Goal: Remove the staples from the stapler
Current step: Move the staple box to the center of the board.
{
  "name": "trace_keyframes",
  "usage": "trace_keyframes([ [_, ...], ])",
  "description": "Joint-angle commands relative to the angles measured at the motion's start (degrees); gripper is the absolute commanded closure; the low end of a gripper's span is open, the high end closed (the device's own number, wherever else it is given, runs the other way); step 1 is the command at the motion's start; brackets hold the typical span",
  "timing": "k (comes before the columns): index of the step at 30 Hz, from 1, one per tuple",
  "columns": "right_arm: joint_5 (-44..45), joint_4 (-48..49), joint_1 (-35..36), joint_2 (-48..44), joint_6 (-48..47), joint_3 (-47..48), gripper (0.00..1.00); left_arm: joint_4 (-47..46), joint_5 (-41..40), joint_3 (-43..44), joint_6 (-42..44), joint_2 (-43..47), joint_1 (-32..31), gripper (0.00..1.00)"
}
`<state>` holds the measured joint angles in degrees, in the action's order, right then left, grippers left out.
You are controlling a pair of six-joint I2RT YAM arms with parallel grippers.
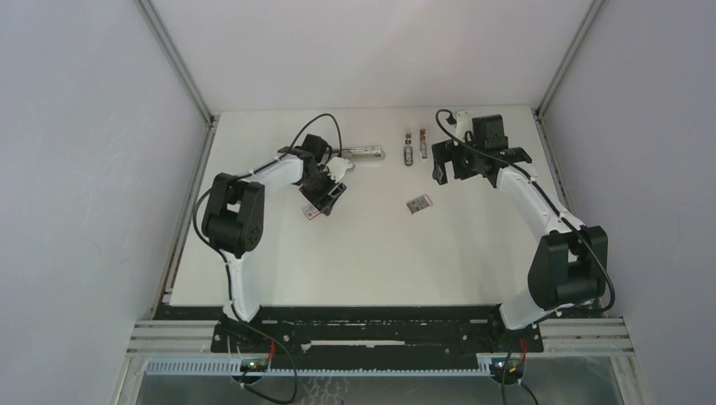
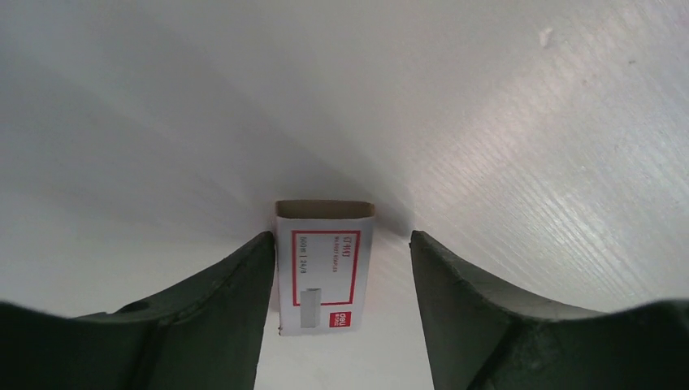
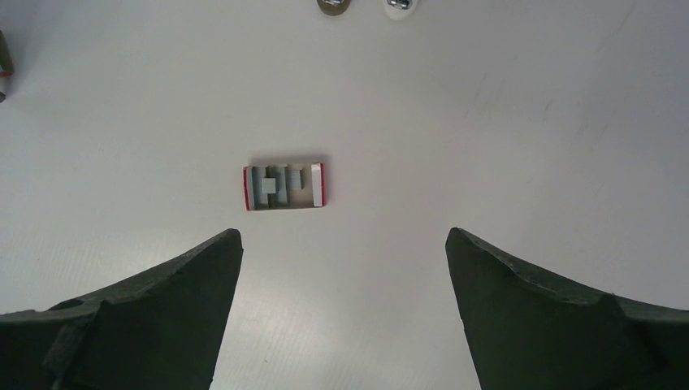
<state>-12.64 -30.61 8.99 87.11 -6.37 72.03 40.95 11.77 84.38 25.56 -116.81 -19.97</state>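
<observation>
The left gripper (image 2: 341, 244) straddles a red-and-white staple-box sleeve (image 2: 325, 268) at lower centre of its wrist view. Its jaws are part-way in: one finger (image 2: 236, 301) touches the sleeve's side and the other stands apart, likely lining up a grasp. The right gripper (image 3: 343, 236) hangs wide open and empty above the box's tray (image 3: 318, 184), where grey staples (image 3: 270, 187) lie. The stapler (image 1: 365, 153) lies upper centre in the top view, its magazine too small to read. A small grey piece (image 1: 409, 148) beside it is possibly another staple strip.
</observation>
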Motion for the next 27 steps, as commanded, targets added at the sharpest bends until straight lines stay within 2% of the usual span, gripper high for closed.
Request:
trace_keyframes([
  [1, -1.66, 1.47, -0.07, 2.56, 1.33, 0.48, 0.04, -0.97, 0.82, -3.93, -0.24, 3.26, -1.32, 0.36],
  [3, -1.97, 1.26, -0.11, 3.7, 1.7, 0.48, 0.05, -0.98, 1.19, -4.77, 0.2, 3.86, -1.39, 0.43],
  [5, -2.0, 0.89, -0.06, 4.92, 1.85, 0.48, 0.05, -0.88, 2.12, -5.72, 0.87, 4.61, -1.38, 0.45],
  [8, -1.91, 0.72, -0.11, 6.5, 2.15, 0.48, 0.05, -0.78, 2.96, -7.5, 2.22, 6.37, -1.37, 0.44],
  [13, -2.47, 0.53, -0.01, 8.6, 2.49, 0.48, 0.06, 0.42, 2.93, -9.74, 5.95, 8.79, -1.36, 0.36],
  [17, -2.43, 0.5, 0.19, 8.97, 2.52, 0.48, 0.07, 1.55, 3.15, -10.48, 8.0, 9.31, -1.26, 0.37],
  [23, -2.21, 0.53, 0.26, 9.32, 2.57, 0.47, 0.08, 1.36, 2.99, -9.93, 8.12, 7.51, -1.3, 0.52],
  [27, -2.13, 0.59, 0.06, 10.19, 2.94, 0.48, 0.09, 1.41, 5.07, -9.33, 7.89, 7.63, -1.35, 0.54],
])
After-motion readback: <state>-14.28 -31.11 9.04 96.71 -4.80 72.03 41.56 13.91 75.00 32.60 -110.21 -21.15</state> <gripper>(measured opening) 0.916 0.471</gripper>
